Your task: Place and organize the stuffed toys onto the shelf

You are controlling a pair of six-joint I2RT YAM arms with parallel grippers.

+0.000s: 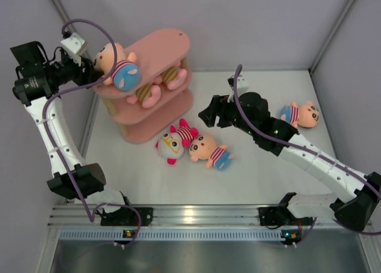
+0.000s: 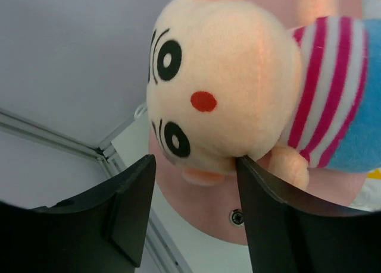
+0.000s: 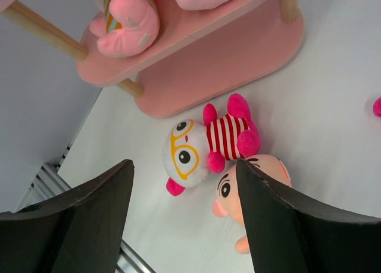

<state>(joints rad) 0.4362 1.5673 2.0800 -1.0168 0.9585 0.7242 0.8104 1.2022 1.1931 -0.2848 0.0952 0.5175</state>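
Observation:
The pink shelf [image 1: 169,44] stands at the back left. A peach doll [image 1: 116,68] with a striped top and blue pants lies on the left end of its top board. My left gripper [image 1: 89,68] is open right at the doll's head [image 2: 226,77], and the shelf board [image 2: 208,213] shows below. Two plush toys with pink feet [image 1: 146,93] [image 1: 174,77] lie on the middle board. On the table lie a white-faced doll [image 1: 171,143], a peach doll [image 1: 211,149] and another peach doll [image 1: 300,114]. My right gripper [image 1: 214,113] is open and empty, above the white-faced doll [image 3: 202,145].
White enclosure walls close in the table behind and on both sides. The shelf's wooden posts [image 3: 41,29] and bottom board [image 3: 238,65] are close to my right gripper. A metal rail [image 1: 196,213] runs along the near edge.

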